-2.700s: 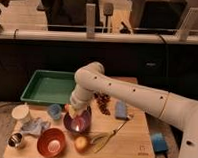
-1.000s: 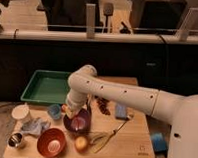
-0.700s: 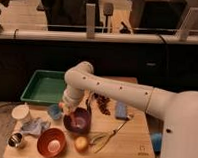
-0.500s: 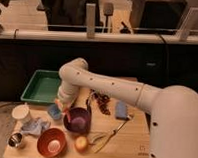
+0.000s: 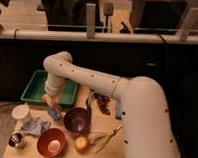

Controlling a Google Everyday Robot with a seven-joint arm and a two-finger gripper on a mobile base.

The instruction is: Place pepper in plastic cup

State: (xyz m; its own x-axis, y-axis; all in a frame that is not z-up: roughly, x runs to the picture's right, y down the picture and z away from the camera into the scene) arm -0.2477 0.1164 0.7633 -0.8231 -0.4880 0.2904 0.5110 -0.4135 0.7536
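The pepper shows as a small orange-red spot at the end effector, which hangs just over the plastic cup, toward the cup's 11 o'clock. I cannot tell how far the end effector is open. Since the pepper sits clear of the worktop, it is probably being carried for a drop. The cup stands just beside the purple bowl, at the bowl's 10 o'clock, so a careless release could send the pepper into the bowl instead. The wooden worktop also carries a green tray at the cup's 12 o'clock and a white cup at its 9. Behind runs a dark panel under a pale rail.
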